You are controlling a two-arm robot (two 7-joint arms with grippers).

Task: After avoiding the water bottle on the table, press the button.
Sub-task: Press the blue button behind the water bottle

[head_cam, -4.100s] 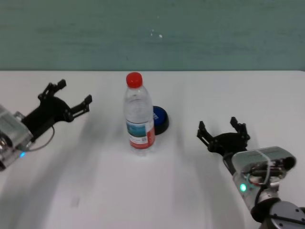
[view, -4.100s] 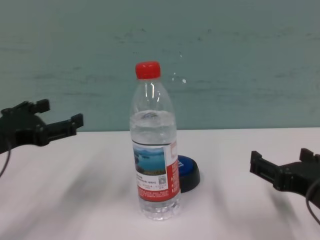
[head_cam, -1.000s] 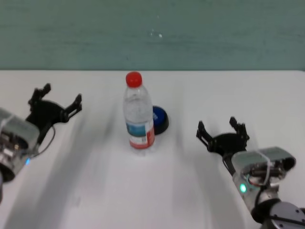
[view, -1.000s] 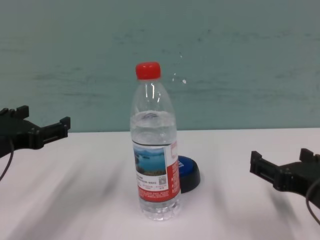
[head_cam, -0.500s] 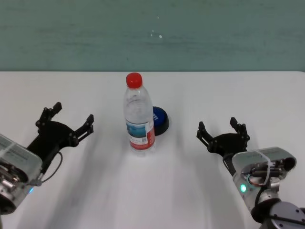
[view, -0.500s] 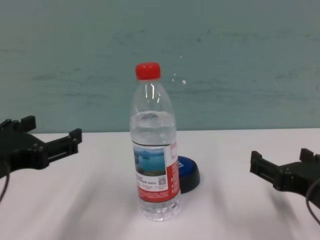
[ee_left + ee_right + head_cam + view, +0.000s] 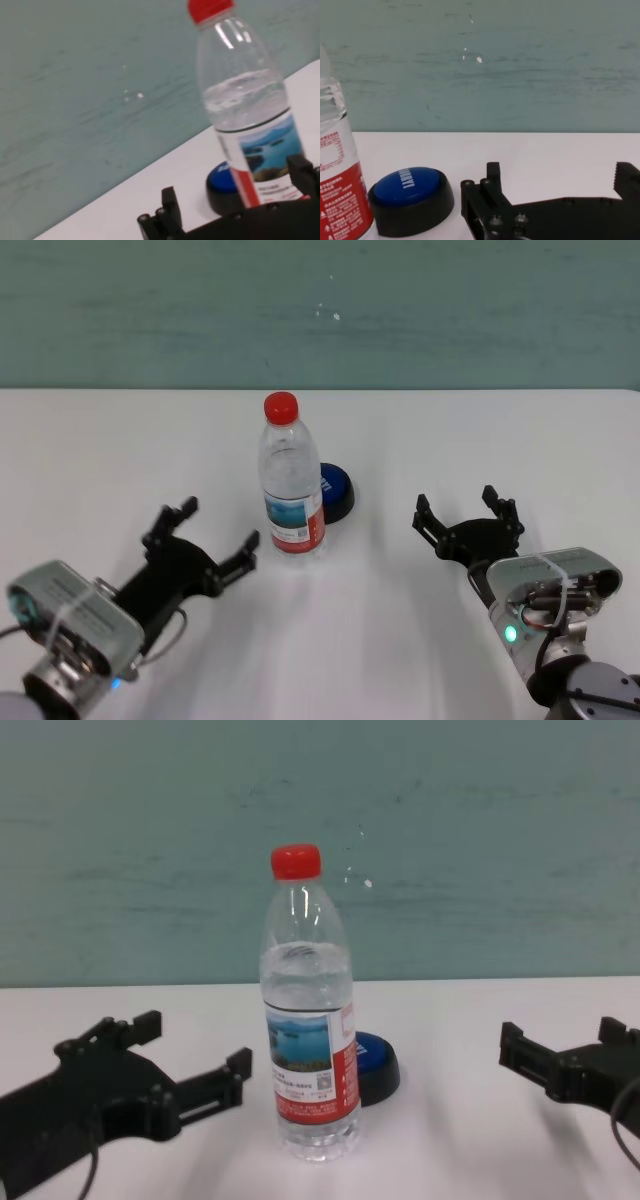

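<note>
The water bottle (image 7: 293,490) stands upright mid-table, with a red cap and a red, white and blue label; it also shows in the chest view (image 7: 310,1040). The blue-domed button (image 7: 337,490) sits just behind and to the right of it, partly hidden by the bottle, and also shows in the chest view (image 7: 380,1060). My left gripper (image 7: 215,525) is open and empty, low over the table (image 7: 400,640), close to the bottle's left front. My right gripper (image 7: 460,508) is open and empty, to the right of the button. The right wrist view shows the button (image 7: 410,192) unobstructed.
A teal wall runs behind the table's far edge. Bare white tabletop lies on both sides of the bottle and in front of it.
My left gripper has swung from the far left of the table nearer to me and rightward, ending close to the bottle. The bottle, the button and the right arm have not moved.
</note>
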